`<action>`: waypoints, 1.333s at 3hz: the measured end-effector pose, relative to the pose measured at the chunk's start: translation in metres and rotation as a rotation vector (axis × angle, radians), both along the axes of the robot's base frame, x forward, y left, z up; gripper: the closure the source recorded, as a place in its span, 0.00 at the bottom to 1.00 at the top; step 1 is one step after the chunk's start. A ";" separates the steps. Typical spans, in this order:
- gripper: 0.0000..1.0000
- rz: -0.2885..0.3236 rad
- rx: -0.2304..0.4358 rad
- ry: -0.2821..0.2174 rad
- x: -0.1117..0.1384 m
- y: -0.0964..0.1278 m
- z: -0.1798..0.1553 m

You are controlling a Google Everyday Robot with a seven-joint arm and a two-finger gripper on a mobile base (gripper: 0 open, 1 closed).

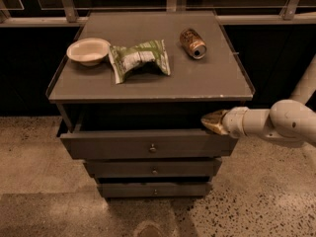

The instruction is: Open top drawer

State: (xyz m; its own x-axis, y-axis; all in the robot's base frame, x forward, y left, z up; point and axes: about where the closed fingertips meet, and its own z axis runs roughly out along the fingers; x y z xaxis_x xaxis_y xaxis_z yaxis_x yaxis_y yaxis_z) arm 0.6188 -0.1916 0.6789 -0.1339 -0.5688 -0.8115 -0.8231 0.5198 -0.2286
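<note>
The top drawer (148, 144) is the widest grey front, with a small round metal knob (152, 147) at its centre. It stands pulled out a little from the cabinet, with a dark gap above its front. My gripper (210, 121) reaches in from the right on a white arm (276, 122). Its tip sits at the drawer's upper right corner, just above the front's top edge and under the cabinet top.
On the cabinet top (212, 83) lie a white bowl (88, 51), a green crumpled bag (138, 59) and a tipped can (192, 43). Two narrower drawers (154, 169) sit below the top one. Speckled floor (256, 206) surrounds the cabinet. A railing (256, 19) runs behind.
</note>
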 end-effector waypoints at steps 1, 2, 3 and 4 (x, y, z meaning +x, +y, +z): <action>1.00 0.072 -0.020 0.051 -0.014 0.013 -0.010; 1.00 0.072 -0.021 0.051 -0.014 0.013 -0.006; 1.00 0.097 -0.030 0.050 -0.022 0.017 -0.004; 1.00 0.141 -0.035 0.077 -0.040 0.024 -0.008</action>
